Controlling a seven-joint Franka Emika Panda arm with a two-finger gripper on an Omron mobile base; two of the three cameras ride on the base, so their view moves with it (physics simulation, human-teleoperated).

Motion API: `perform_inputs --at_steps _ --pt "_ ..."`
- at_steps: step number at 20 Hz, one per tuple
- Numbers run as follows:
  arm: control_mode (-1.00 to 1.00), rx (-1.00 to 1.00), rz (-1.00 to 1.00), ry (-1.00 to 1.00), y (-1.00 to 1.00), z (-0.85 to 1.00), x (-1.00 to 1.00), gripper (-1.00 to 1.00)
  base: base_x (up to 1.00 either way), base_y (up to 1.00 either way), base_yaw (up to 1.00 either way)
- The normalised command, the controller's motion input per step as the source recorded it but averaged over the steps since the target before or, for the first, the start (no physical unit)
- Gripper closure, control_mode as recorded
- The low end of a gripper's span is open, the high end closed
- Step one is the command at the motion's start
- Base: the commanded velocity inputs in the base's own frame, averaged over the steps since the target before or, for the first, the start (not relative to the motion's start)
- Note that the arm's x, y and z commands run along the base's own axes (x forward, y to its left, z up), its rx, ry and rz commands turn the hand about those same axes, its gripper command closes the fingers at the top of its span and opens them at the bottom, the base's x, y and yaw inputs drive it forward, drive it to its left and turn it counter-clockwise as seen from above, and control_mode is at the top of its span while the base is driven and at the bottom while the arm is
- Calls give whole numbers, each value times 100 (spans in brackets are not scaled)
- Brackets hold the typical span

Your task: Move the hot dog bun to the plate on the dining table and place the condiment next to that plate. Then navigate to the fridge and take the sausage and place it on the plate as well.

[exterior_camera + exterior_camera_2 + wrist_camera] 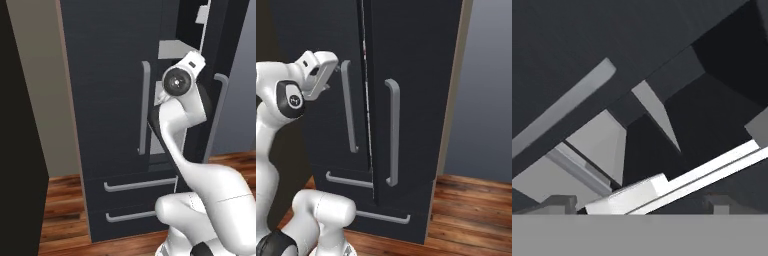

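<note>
The fridge [110, 100] was the biggest thing before the robot, a tall dark unit with two upper doors and two drawers below. In the left base view its left door [105, 85] stood shut, with a long grey vertical handle [144, 107], while the right door [220, 60] was swung partly outward, its own grey handle [216, 117] showing at the edge and a slice of the pale interior [176, 49] visible in the gap above the arm. In the right base view the two doors met at a narrow, uneven seam [366, 90], the right door [411, 90] sitting proud of the left one. The two drawers carried horizontal grey handles, an upper [140, 185] and a lower [131, 216]. A wooden floor [471, 210] ran along the foot of the fridge, and a grey wall [486, 90] stood to its right.

The white arm [182, 115] rose in front of the fridge, its wrist lifted to the height of the door handles. The hand [320, 74] pointed toward the gap between the doors, close to the left door's handle [348, 105]. In the hand view the camera looked into the dark opening, across pale shelf edges [677, 177] and angled panels [599, 142]. The two finger tips [559, 202] stood well apart at the bottom of that view with nothing between them, so the hand was released.

The sausage could not be made out among the shelves.
</note>
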Motion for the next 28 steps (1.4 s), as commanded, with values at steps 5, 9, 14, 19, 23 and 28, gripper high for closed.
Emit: perform_inputs --at_steps 5,9,14,19,23,28 --pt "-100 -12 -1 11 -20 -1 64 -100 0 0 0" --pt "-100 -7 -5 14 -35 -4 55 -100 0 0 0" --pt "-100 -5 -6 9 -48 0 31 -100 0 0 0" --pt "-100 -6 -11 3 -52 0 -7 -100 0 0 0" --pt "-100 -4 -17 0 -55 1 -42 -100 0 0 0" --pt "-100 0 -15 9 -66 0 -7 -100 0 0 0"
